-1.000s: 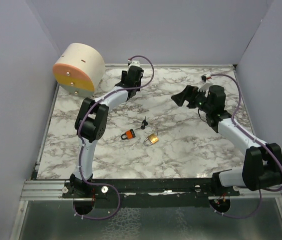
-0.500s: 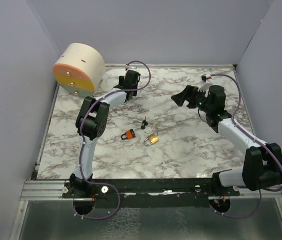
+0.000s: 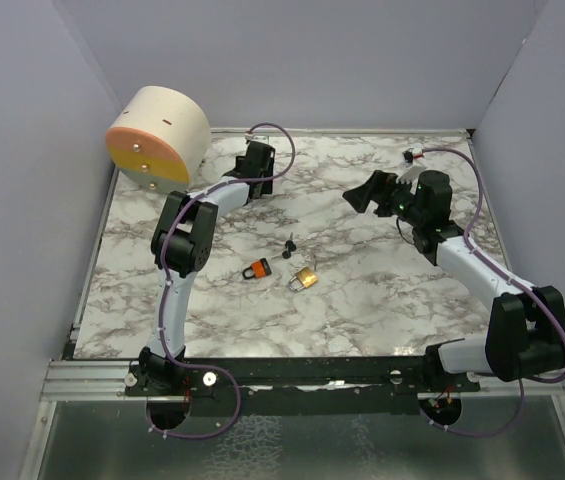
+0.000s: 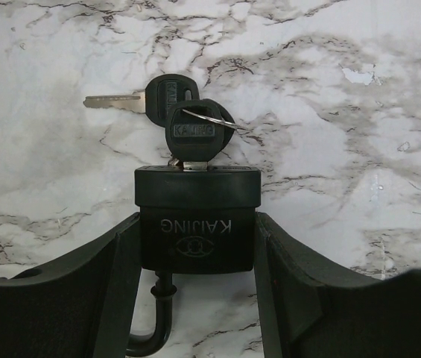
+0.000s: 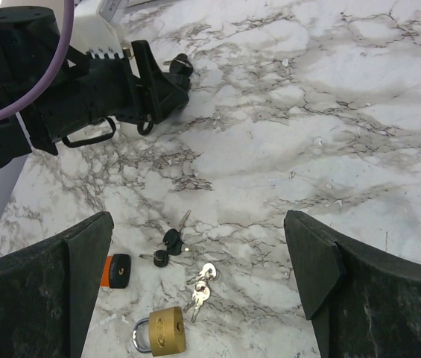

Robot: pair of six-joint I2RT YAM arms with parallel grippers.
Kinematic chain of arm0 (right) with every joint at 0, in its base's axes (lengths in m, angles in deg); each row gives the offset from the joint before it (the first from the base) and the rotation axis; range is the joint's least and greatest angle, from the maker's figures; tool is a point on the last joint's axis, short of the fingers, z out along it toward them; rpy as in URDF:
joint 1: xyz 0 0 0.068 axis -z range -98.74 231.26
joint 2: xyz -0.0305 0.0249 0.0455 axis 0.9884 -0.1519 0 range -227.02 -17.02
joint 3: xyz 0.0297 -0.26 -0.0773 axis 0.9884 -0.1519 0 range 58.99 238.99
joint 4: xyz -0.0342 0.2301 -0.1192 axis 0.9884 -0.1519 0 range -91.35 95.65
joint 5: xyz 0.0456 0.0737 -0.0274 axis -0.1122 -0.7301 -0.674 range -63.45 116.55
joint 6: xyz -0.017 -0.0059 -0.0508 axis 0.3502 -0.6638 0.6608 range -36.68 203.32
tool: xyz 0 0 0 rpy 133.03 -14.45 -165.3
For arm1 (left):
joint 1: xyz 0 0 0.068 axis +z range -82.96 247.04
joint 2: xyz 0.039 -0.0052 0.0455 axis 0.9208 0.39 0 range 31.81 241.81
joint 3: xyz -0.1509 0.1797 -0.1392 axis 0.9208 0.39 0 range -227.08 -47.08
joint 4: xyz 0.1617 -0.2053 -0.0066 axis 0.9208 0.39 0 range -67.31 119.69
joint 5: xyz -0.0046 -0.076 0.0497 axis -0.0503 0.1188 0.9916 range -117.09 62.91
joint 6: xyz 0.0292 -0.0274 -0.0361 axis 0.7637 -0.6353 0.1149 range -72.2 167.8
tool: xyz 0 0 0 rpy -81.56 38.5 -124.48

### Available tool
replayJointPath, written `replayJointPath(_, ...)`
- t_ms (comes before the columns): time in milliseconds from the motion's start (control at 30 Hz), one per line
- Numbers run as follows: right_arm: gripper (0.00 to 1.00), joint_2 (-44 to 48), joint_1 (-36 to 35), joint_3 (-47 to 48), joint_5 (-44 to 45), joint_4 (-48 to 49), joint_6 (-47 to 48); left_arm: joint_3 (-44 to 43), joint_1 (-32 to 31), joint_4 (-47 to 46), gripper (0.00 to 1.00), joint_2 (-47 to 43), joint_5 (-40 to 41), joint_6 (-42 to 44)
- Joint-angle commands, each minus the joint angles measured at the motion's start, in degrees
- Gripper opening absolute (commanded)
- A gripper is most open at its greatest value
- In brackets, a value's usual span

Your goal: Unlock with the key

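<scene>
A black padlock (image 4: 197, 220) marked KAIJING sits between the fingers of my left gripper (image 4: 197, 224), which is shut on its body just above the marble. A black-headed key (image 4: 199, 132) is in its keyhole, and a second key (image 4: 167, 93) hangs from the same ring. The shackle (image 4: 154, 328) curves out below the body on the left. From above, my left gripper (image 3: 252, 160) is at the back of the table. My right gripper (image 3: 367, 190) hovers open and holds nothing, some way to the right. The right wrist view shows the left gripper (image 5: 150, 82) with the padlock (image 5: 171, 80).
A brass padlock (image 3: 305, 277), an orange and black padlock (image 3: 257, 268) and loose black keys (image 3: 287, 247) lie mid-table. Silver keys (image 5: 201, 287) lie beside the brass padlock (image 5: 165, 330). A cream and orange cylinder (image 3: 157, 137) stands at the back left.
My left gripper has moved down towards the table with the black padlock still in it. The right arm has not moved.
</scene>
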Motion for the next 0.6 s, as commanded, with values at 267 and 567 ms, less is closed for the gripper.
replayJointPath(267,0.99,0.79,0.08,1.32,-1.99,0.23,0.15,4.12,-0.02,-2.73,0.99,-4.64,-2.49,-4.37)
replayJointPath(567,0.99,-5.29,0.08,3.76,-8.12,-1.33,1.6,13.22,-0.45,-8.89,0.99,-20.85,-2.43,-5.4)
